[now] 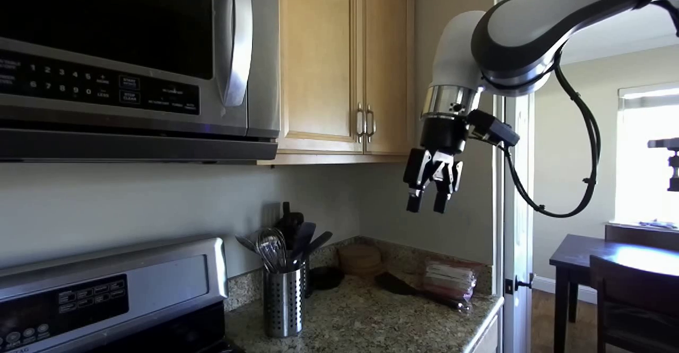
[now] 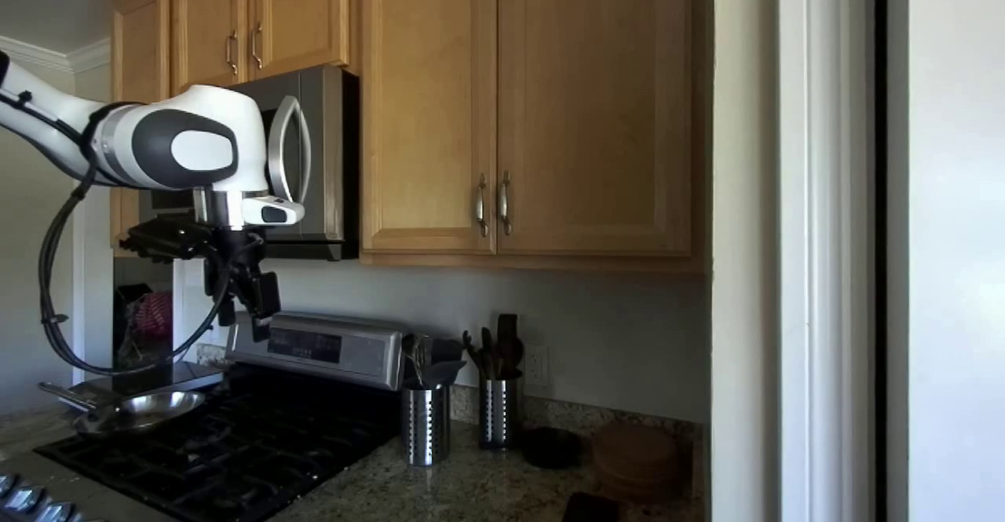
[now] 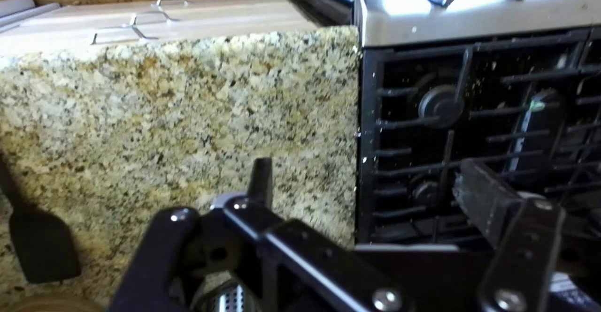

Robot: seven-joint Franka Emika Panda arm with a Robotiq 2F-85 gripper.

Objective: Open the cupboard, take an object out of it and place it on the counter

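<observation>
The light-tan wooden cupboard hangs on the wall in both exterior views [image 1: 318,61] [image 2: 432,114]. Its two panel doors are shut, with silver handles [image 1: 365,123] [image 2: 493,206] side by side near the bottom. My gripper [image 1: 427,203] [image 2: 243,324] points down in the air, apart from the cupboard and below its handles. In the wrist view the gripper [image 3: 362,166] has its fingers wide apart with nothing between them. The speckled granite counter shows in all views [image 1: 366,321] [image 2: 361,490] [image 3: 188,115]. The small dark object with yellowish bits is not in view.
A stainless microwave [image 1: 233,77] is beside the cupboard. Steel utensil holders [image 1: 285,302] [image 2: 501,412], a round brown stack [image 1: 360,260], a dark spatula [image 3: 44,244] and a plastic-wrapped bundle [image 1: 451,278] are on the counter. The stove [image 2: 220,451] bears a pan [image 2: 157,408].
</observation>
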